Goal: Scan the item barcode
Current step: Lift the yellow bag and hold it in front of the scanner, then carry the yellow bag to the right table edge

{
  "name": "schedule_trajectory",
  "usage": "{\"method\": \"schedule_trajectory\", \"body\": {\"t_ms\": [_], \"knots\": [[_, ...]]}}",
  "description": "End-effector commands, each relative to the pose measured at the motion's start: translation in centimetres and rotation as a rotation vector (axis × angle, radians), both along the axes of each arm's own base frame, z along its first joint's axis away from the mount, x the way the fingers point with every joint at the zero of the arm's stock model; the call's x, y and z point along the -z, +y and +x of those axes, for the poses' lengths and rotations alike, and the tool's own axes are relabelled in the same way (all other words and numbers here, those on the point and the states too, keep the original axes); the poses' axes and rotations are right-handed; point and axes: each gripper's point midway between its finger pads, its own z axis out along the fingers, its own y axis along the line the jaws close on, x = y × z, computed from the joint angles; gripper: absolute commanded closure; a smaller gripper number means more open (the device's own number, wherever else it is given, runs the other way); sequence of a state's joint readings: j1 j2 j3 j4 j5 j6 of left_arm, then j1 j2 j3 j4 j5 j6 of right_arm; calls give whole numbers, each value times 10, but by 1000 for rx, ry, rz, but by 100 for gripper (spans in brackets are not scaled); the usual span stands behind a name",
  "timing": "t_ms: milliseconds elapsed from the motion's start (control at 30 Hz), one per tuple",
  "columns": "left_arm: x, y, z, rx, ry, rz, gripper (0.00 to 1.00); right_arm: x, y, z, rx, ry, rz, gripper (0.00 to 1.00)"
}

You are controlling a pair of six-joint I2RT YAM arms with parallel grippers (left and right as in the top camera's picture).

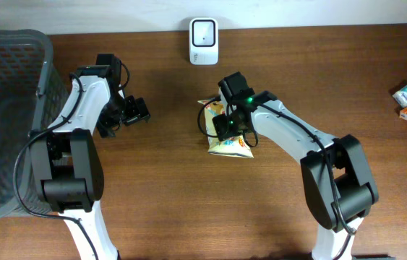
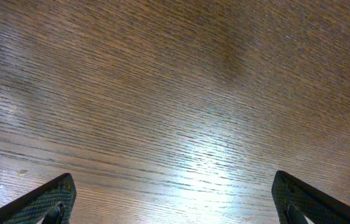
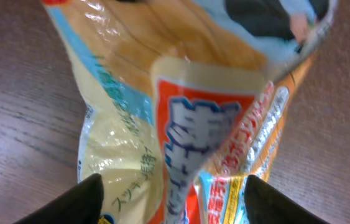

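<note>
Overhead: snack bag [image 1: 232, 146] lies on the surface [image 1: 174, 209] near the scanner [image 1: 204, 41], right gripper [image 1: 225, 128] parted astride it, left gripper [image 1: 125, 117] wide and empty; seemingly the grasp step, next needing a firm pinch and a lift scannerward.

The table [image 1: 181, 188] is brown wood with a fine, straight grain. Its finish is smooth and semi-glossy, and a pale glare lies across it at the lower centre of the left wrist view. The bag [image 3: 125, 124] is thin, crinkled plastic film, very shiny, with bright streaks along its folds. The basket [image 1: 8, 72] at the upper left is a dark grey open mesh and looks matt. The scanner [image 1: 204, 42] at the top centre is smooth white plastic around a darker window. The arm shells [image 1: 87, 97] are smooth white and black plastic. The left fingers [image 2: 47, 200] are black, matt and finely ribbed.
</note>
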State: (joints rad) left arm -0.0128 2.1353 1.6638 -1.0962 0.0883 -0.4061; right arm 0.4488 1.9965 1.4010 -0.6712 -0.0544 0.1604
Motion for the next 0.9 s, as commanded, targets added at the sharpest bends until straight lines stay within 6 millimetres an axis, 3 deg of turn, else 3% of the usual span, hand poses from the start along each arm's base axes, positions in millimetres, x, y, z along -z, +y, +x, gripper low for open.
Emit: {"method": "schedule_trajectory", "body": {"t_ms": [0,133,200,233,267,300,333,433,567,767,867], "knots": [[-12,2,4,-10,-33,10,1,20,4,-7,-13,33,-21,45],[-12,2,4,-10,-33,10,1,40,4,-12,-15,71,-42,49],[-12,2,4,-10,-33,10,0,45,4,-13,-16,82,-46,57],[-12,2,4,-10,-33,10,1,45,4,-13,-16,81,-47,68],[-12,2,4,-11,-33,10,1,44,4,-12,-16,78,-45,87],[-12,2,4,-10,-33,10,1,42,5,-10,-15,72,-42,96],[-12,2,4,-10,-33,10,1,38,7,-7,-13,61,-36,96],[-12,2,4,-10,-33,10,1,13,15,13,-5,1,-7,96],[-12,2,4,-10,-33,10,1,-46,30,51,3,-131,35,96],[-12,2,4,-10,-33,10,1,-130,30,108,78,-395,20,96],[-12,2,4,-10,-33,10,1,-158,30,135,127,-546,34,96]]}}
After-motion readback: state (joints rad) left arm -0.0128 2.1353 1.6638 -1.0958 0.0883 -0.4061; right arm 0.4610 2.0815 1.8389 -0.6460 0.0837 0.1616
